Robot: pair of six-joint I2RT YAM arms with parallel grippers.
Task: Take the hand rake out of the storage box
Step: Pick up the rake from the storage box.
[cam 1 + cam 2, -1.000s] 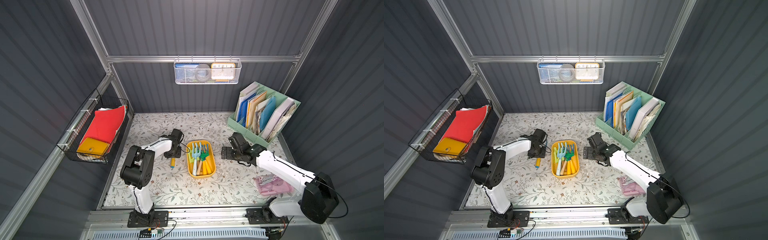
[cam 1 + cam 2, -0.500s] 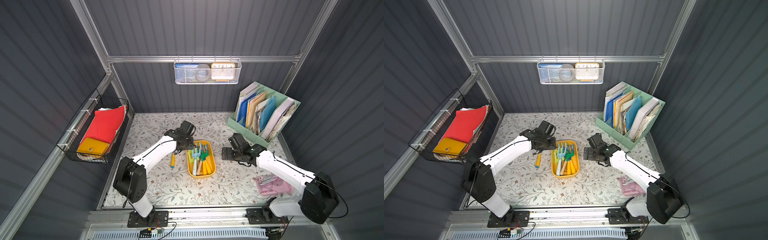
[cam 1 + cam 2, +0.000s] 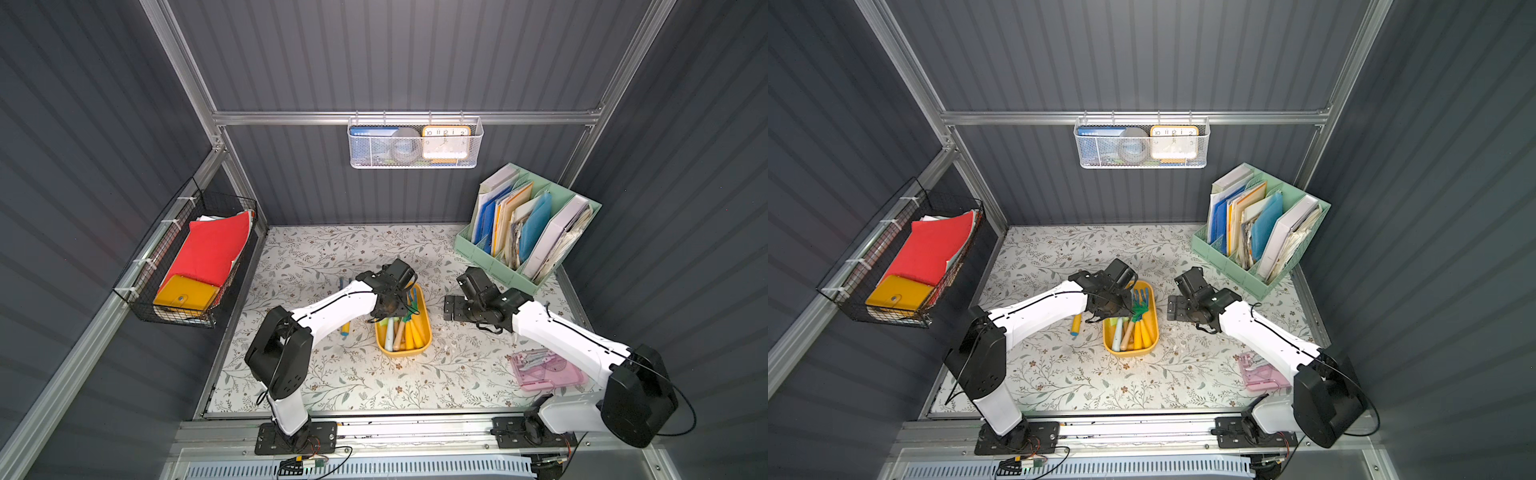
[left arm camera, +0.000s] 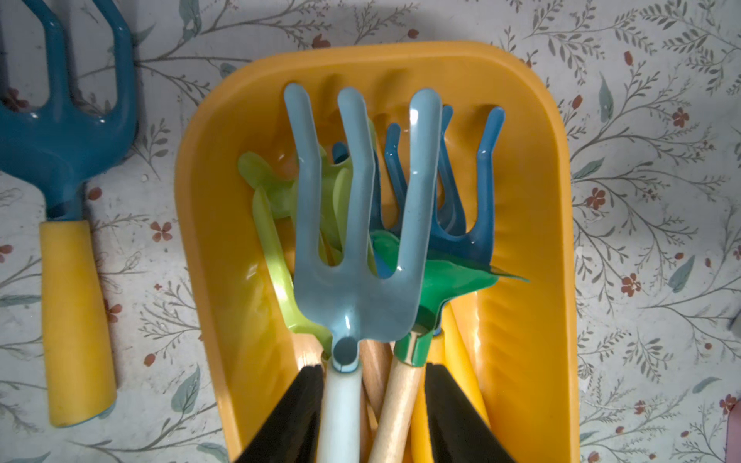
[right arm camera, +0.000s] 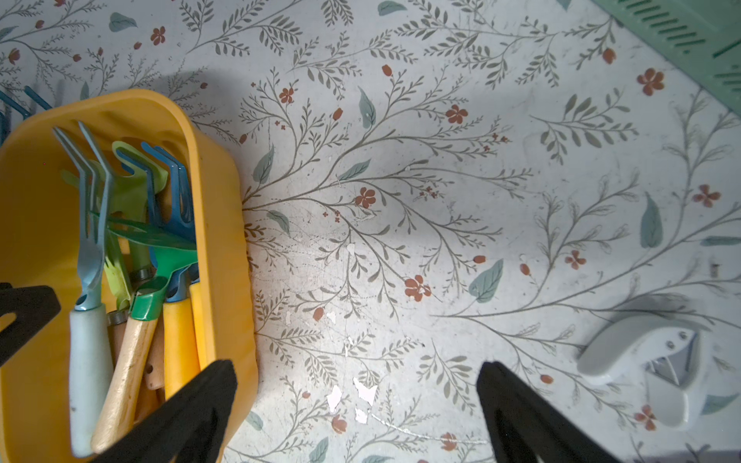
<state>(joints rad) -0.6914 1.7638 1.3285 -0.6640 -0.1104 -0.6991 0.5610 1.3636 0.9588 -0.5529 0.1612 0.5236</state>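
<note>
1. Our left gripper [image 4: 375, 371] had swung from beside the storage box [image 4: 533, 224] to over it.
2. Its fingers [image 4: 296, 409] flanked the hand rake [image 4: 357, 224] lying inside; we couldn't tell whether they clamped it.
3. Our right gripper [image 5: 357, 366] gaped wide beside the box.

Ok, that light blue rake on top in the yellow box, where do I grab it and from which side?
Take the pale handle just behind the collar, from above. The light blue rake lies on top of the pile in the storage box, handle exposed; its tines overlap the other rakes.
</note>
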